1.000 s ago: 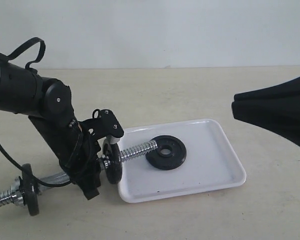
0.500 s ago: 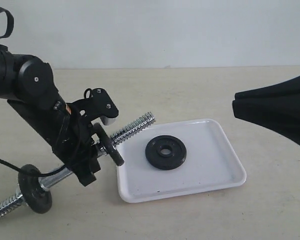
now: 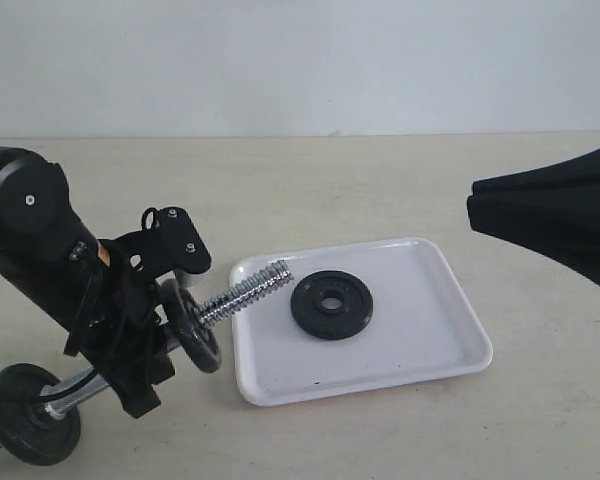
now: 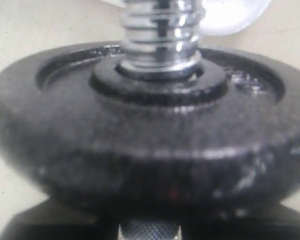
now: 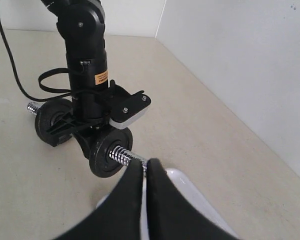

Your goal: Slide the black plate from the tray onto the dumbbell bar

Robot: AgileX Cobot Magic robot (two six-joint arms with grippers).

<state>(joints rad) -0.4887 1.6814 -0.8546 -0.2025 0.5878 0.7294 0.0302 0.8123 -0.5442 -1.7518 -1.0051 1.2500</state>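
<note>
Black iron on white plastic: the plate (image 3: pixel 307 305) lies flat in the tray (image 3: pixel 410 300), a little left of the tray's middle, with its centre hole facing up. Nothing is touching it.

To the left, the left gripper (image 3: pixel 130 358) is clamped on the middle of the bar (image 3: pixel 245 290), between two other discs that are threaded onto it. From the wrist view I can just make out the knurled grip, pinched at the lower edge behind the nearer disc. The bar is tilted. Its threaded chrome end rises to the right and reaches over the tray's left rim, pointing at the plate but stopping short of it. The tip does not touch the tray. The inner disc (image 3: pixel 192 328) stands on edge just outside that rim. The outer disc (image 3: pixel 28 428) sits low at the bar's far end, down by the table (image 3: pixel 380 180).

Over on the right, the right gripper (image 3: pixel 480 215) hangs well clear of the tray with its fingers pressed together — it holds nothing.
</note>
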